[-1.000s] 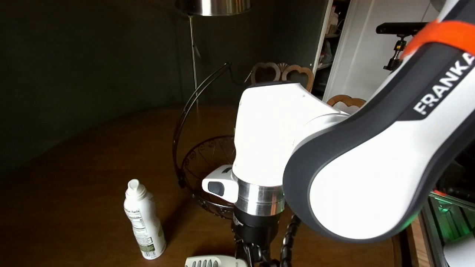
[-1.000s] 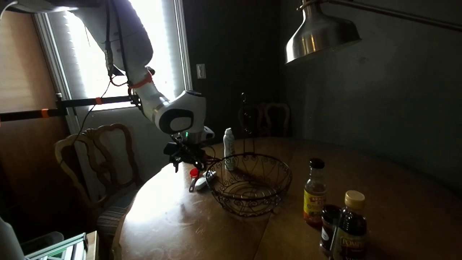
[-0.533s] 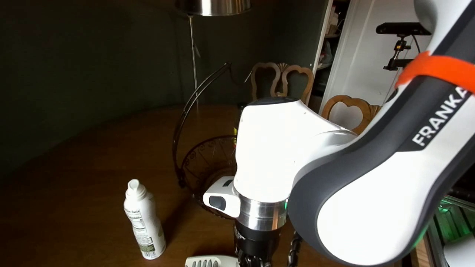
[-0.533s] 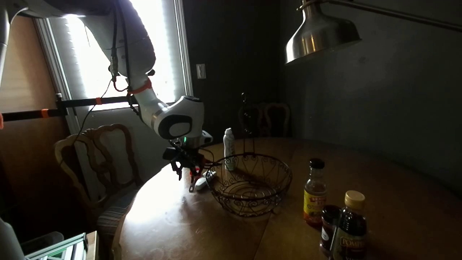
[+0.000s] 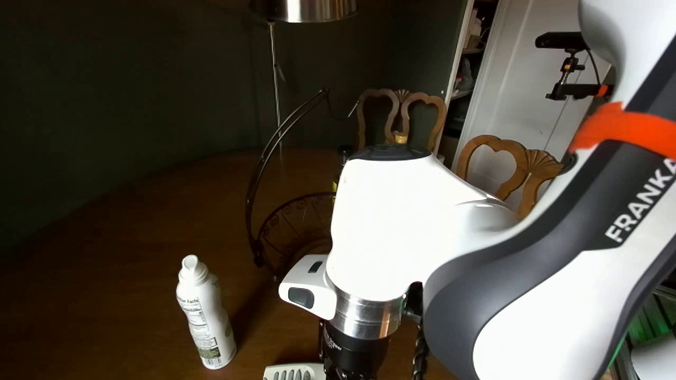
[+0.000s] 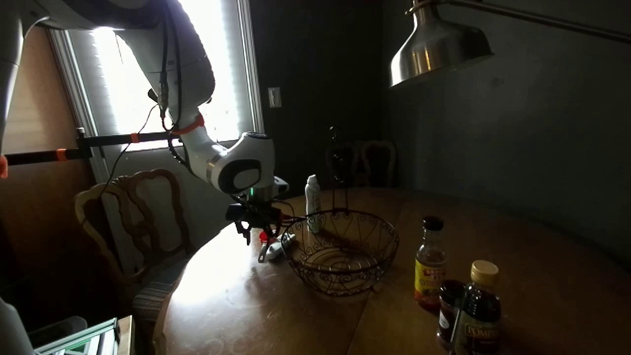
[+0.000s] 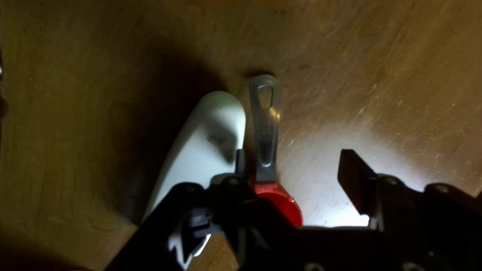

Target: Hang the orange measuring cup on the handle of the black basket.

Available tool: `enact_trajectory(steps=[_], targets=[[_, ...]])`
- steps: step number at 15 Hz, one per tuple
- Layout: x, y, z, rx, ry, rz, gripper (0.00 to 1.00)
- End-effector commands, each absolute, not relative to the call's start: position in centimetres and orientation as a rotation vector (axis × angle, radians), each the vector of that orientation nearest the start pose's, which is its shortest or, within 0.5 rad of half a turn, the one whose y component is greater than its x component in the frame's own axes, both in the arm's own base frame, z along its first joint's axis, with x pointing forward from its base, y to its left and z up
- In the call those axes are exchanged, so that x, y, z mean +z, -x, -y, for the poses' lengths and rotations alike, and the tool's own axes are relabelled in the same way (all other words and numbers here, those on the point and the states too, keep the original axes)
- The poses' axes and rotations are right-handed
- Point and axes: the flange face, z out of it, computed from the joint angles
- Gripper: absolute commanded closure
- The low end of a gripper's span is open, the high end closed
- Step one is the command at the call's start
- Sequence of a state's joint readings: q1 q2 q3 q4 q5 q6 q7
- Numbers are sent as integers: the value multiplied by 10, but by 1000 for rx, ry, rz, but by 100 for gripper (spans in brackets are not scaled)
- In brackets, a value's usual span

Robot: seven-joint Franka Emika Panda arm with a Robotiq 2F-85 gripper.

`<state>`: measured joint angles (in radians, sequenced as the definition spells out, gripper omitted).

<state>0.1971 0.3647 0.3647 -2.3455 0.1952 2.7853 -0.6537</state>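
The orange measuring cup, red with a grey metal handle, lies on the table. Its bowl (image 7: 283, 203) shows in the wrist view, partly hidden by my left finger, and in an exterior view (image 6: 264, 237). My gripper (image 7: 293, 165) is open above it, also seen in an exterior view (image 6: 259, 235). The cup is between the fingers in the wrist view, close to the left one; the right finger is well apart from it. The black basket (image 6: 340, 270) stands beside, also in an exterior view (image 5: 288, 208). Its arched handle (image 6: 333, 148) rises tall, also seen in an exterior view (image 5: 259, 174).
A white remote-like object (image 7: 205, 141) lies close beside the cup, under the left finger in the wrist view. A white bottle (image 5: 206, 316) stands behind it. Several dark bottles, one yellow-labelled (image 6: 429, 276), stand past the basket. A metal lamp (image 6: 438, 49) hangs above.
The arm and gripper have come down toward the cup. The cup and basket have not moved.
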Motion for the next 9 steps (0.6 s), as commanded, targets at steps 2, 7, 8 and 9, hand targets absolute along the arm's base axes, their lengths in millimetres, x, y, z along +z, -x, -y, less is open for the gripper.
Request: enact_trajectory(steps=[2, 7, 8, 9], targets=[[187, -450, -274, -164, 2594, 1422, 40], [183, -452, -274, -152, 2599, 1395, 46], [182, -451, -275, -144, 2599, 1389, 45], [180, -449, -276, -132, 2599, 1386, 45]])
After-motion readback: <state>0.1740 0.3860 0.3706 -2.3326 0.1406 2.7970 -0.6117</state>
